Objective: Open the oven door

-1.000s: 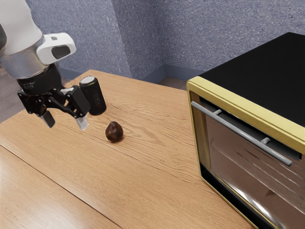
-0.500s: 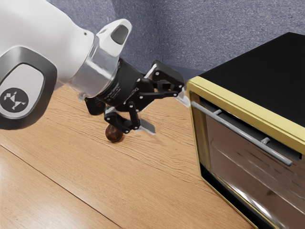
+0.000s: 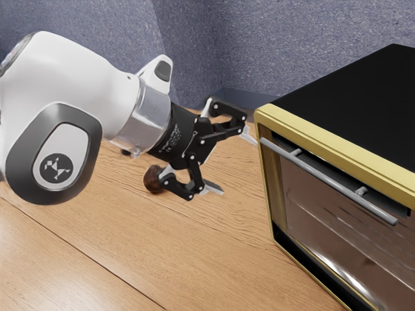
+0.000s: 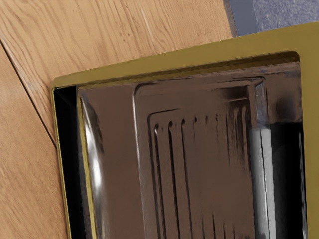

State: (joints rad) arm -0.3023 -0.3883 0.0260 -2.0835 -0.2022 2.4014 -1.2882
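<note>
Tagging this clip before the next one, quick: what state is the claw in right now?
Claw: open, jaws spread well apart, holding nothing.

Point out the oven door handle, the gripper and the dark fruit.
Oven door handle (image 3: 327,182): exterior view, middle of the grey bar.
Gripper (image 3: 236,166): exterior view, midway between its parted fingertips.
Dark fruit (image 3: 153,179): exterior view, its uncovered side.

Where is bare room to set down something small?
Bare wooden table lies below the open black gripper in the exterior view, reaching the yellow-framed oven. The oven's visible flat black top is bare too. Crowded: around the dark brown round fruit, beside the gripper.
</note>
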